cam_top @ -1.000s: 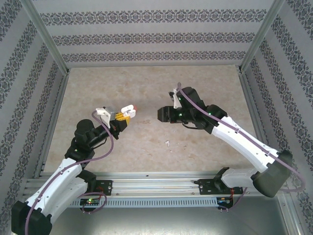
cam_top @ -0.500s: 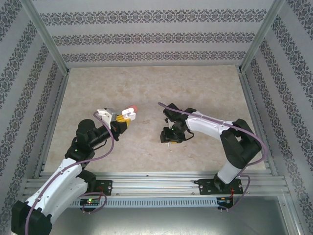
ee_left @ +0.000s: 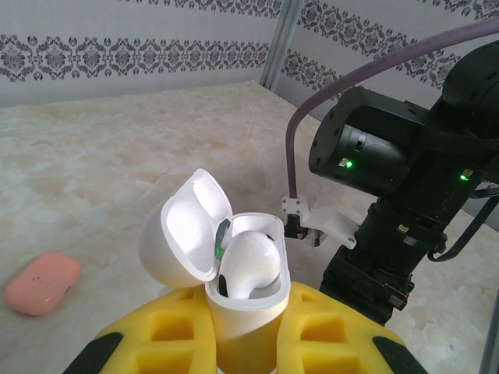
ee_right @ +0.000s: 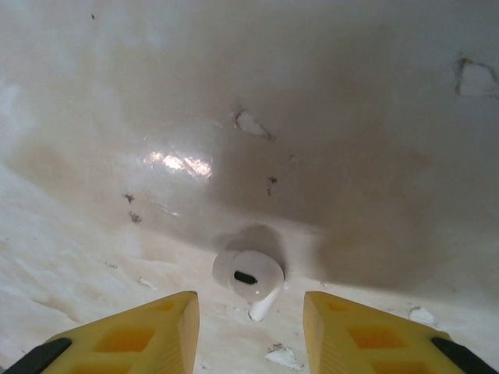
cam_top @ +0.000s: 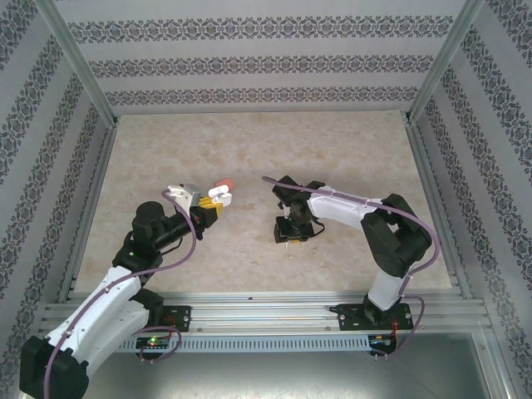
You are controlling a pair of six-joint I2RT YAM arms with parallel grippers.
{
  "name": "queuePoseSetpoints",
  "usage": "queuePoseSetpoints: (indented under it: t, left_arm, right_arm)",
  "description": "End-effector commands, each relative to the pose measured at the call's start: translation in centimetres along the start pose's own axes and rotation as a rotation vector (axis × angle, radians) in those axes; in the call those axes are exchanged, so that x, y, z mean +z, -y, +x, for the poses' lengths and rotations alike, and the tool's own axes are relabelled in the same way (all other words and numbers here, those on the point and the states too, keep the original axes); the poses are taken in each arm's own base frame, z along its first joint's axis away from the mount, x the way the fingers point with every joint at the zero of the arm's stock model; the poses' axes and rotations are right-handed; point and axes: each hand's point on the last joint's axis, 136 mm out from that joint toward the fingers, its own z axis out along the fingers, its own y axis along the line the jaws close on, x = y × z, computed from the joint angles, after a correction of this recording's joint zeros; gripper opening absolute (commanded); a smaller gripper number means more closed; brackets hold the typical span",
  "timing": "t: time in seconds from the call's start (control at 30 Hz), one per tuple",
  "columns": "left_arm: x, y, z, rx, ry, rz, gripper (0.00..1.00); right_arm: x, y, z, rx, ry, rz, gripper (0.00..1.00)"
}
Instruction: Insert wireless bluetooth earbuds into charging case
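My left gripper (ee_left: 248, 331) is shut on a white charging case (ee_left: 245, 304), held upright with its lid (ee_left: 187, 234) tipped open. One white earbud (ee_left: 248, 263) sits in the case. In the top view the left gripper (cam_top: 209, 209) holds the case (cam_top: 219, 196) left of centre. My right gripper (cam_top: 287, 237) points down at the table. A second white earbud (ee_right: 249, 276) lies on the table between its yellow fingers (ee_right: 152, 335). The right gripper (ee_right: 249, 335) is open, and neither finger touches the earbud.
A salmon-pink case (ee_left: 43, 282) lies shut on the marble tabletop (cam_top: 274, 150), just beyond the held case (cam_top: 224, 184). The right arm's black wrist (ee_left: 390, 164) and purple cable stand close to the right of the white case. Patterned walls (cam_top: 266, 66) enclose the table.
The right arm has folded in from the right and come down over the earbud on the table, its jaws narrowing. The left gripper has shifted only slightly with the case.
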Motion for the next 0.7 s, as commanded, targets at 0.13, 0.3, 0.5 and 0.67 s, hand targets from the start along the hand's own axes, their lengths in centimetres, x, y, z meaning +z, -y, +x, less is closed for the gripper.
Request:
queuePoseSetpoints:
  t: [0.13,0.3,0.5,0.67]
  left_arm:
    - [0.0,0.6,-0.8,0.010,0.020,0.023,0.00]
    - [-0.1,0.5,-0.6,0.013,0.014,0.020,0.00]
    - [0.1,0.4,-0.7,0.017,0.015,0.017,0.00]
    - [0.2,0.4,-0.8,0.015,0.015,0.022,0.00]
  right_arm:
    - [1.1,-0.1,-0.6,-0.036,-0.019,0.037,0.36]
    - [1.9,0.2,-0.3,-0.040,-0.044,0.053,0.32]
    - [1.5,0.0,-0.2,-0.046,-0.045,0.056,0.28]
    - [-0.1,-0.3,-0.4,-0.051,-0.013,0.056,0.27]
